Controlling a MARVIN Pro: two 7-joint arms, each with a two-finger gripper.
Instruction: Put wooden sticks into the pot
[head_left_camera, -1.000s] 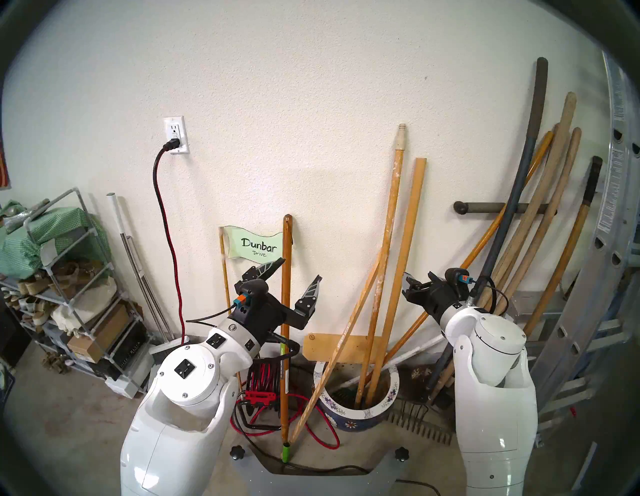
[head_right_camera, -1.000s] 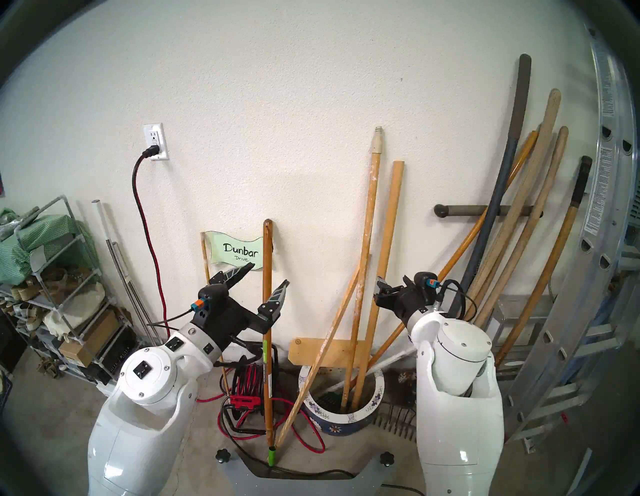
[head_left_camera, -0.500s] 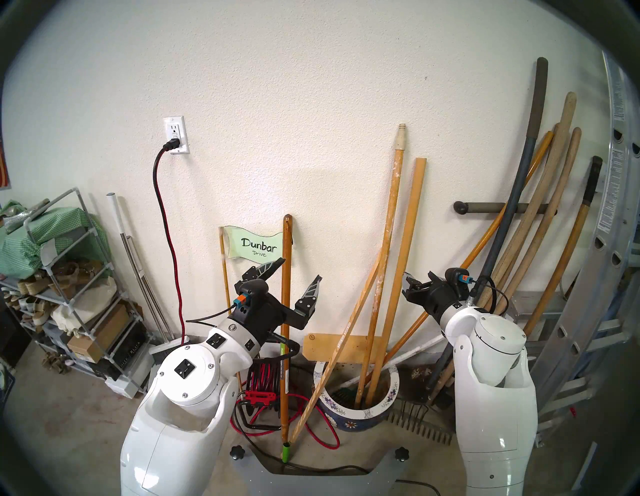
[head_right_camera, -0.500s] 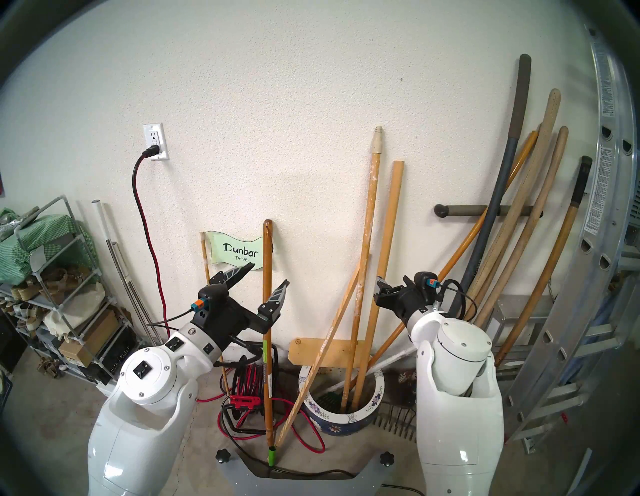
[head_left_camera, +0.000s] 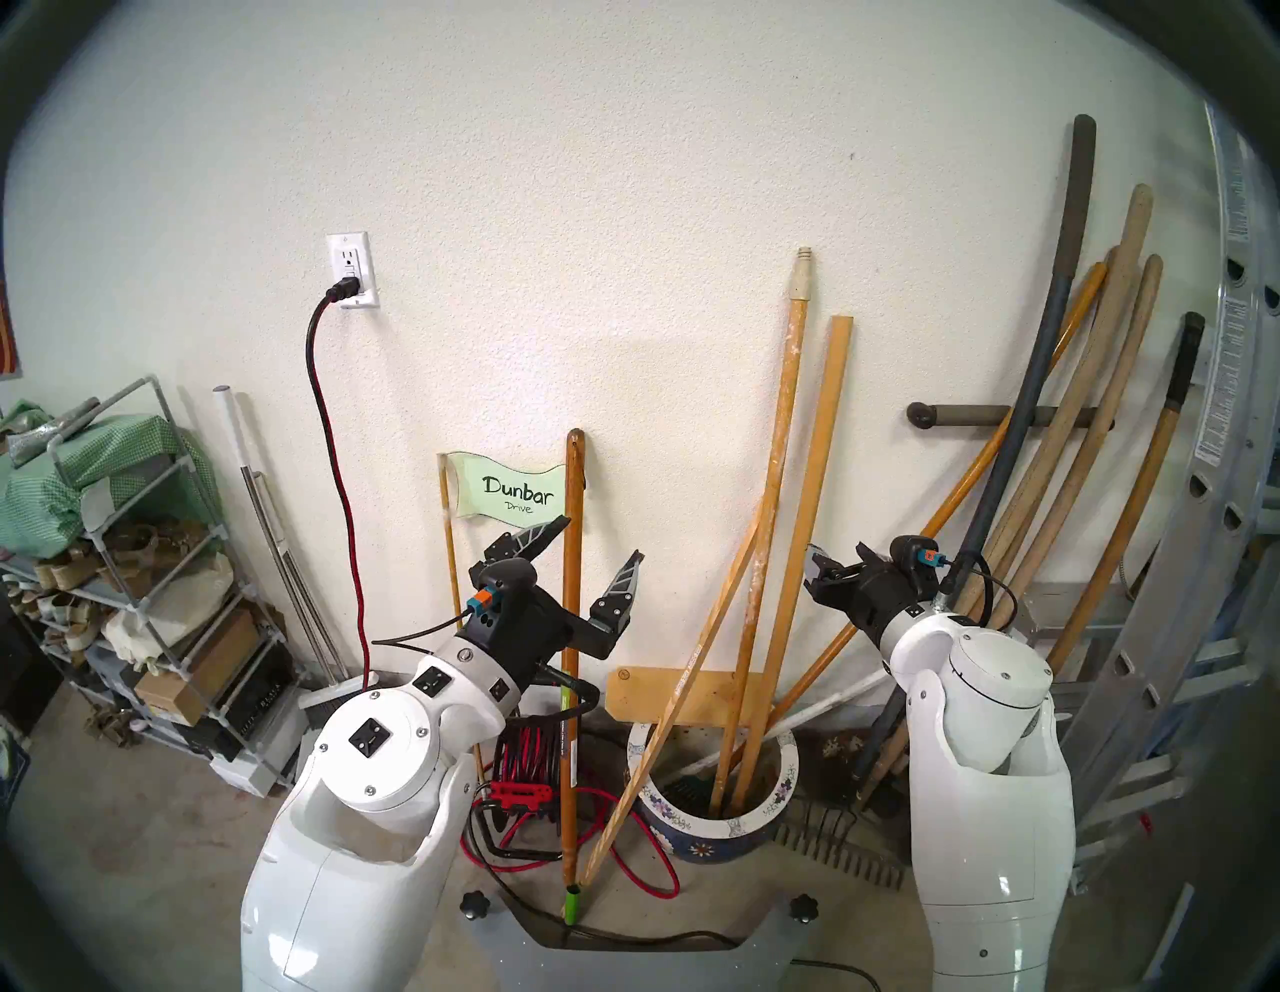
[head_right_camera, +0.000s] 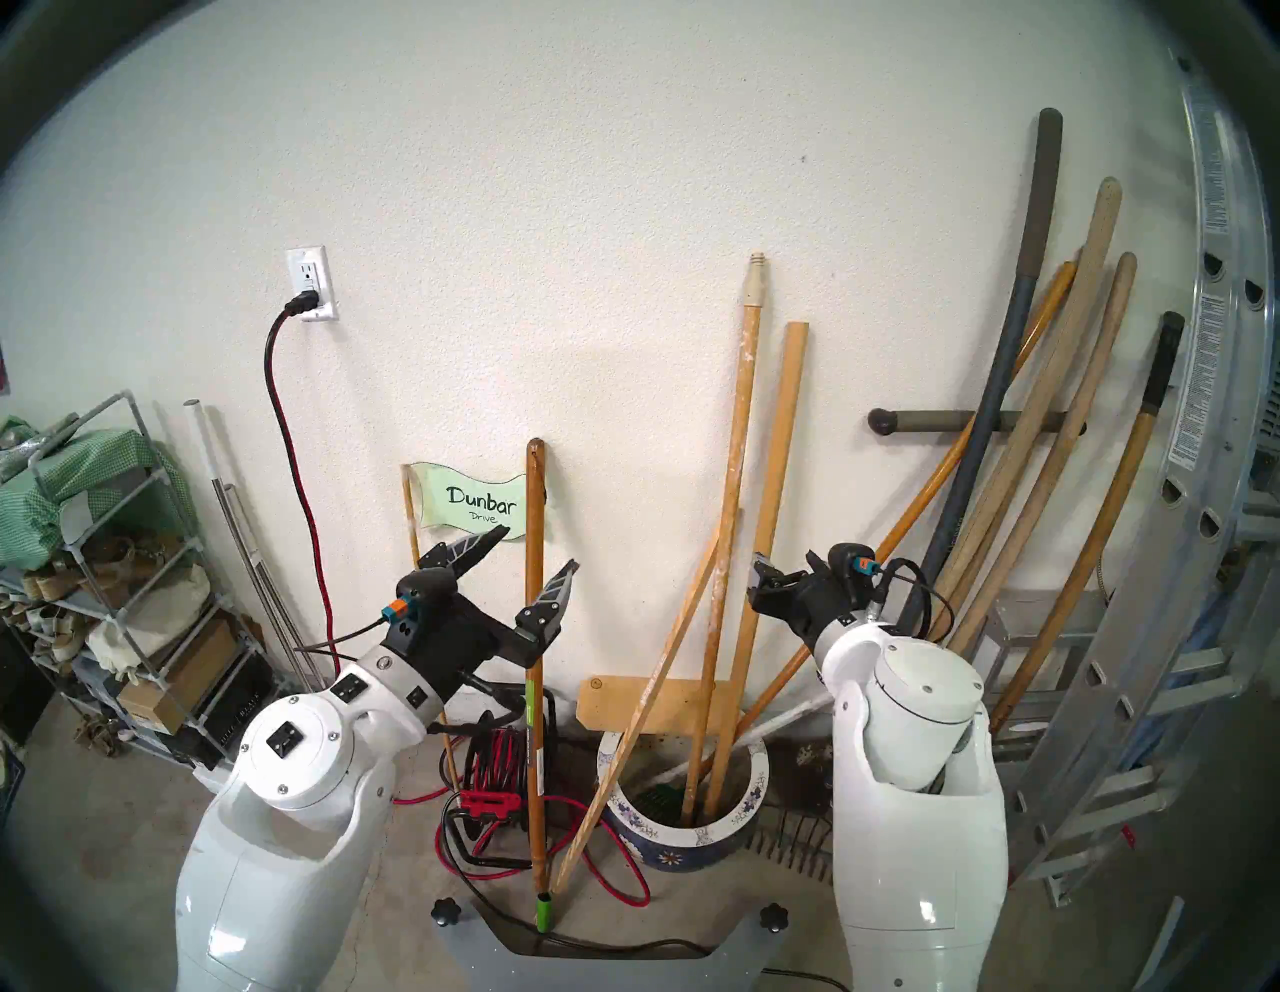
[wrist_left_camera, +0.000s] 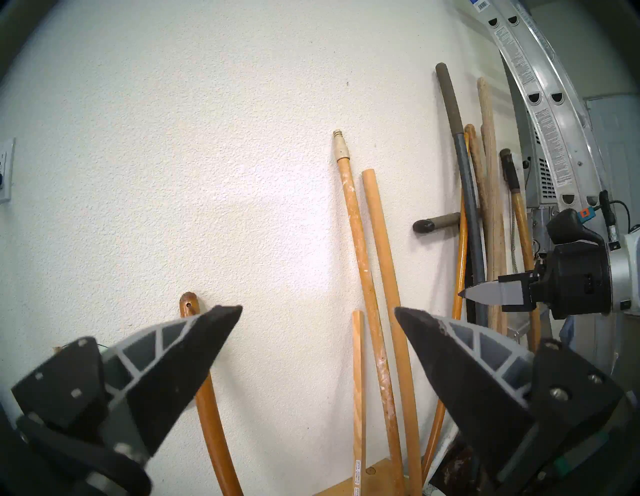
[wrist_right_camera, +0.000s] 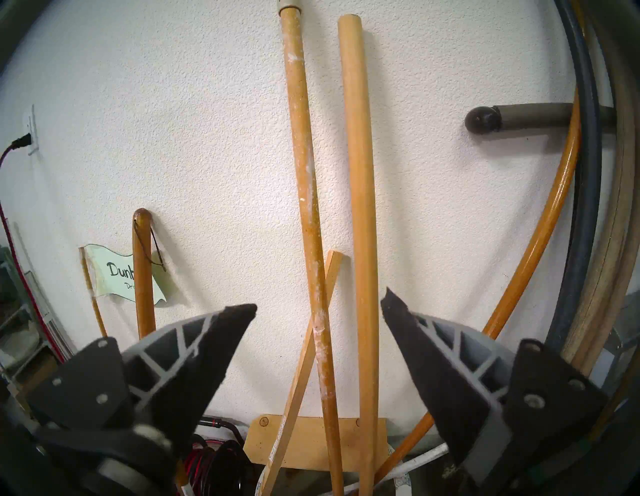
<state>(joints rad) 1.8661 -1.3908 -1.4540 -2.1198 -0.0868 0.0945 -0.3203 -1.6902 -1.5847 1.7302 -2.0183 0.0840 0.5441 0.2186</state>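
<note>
Found the paint-speckled pole (head_left_camera: 783, 450) and the plain stick (head_left_camera: 817, 471) beside it standing inside the pot (head_left_camera: 720, 826), tops resting against the wall. Saw the thin slat (head_left_camera: 692, 658) footed on the floor outside, merely leaning across the rim; judged the job partly done, with that one and the brown pole left to lift in. Noted the left gripper (wrist_left_camera: 318, 307) and the right gripper (wrist_right_camera: 318, 299) both spread wide, pinching nothing.

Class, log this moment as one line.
left gripper: open, empty | right gripper: open, empty | pot: speckled pole and plain stick inside
</note>
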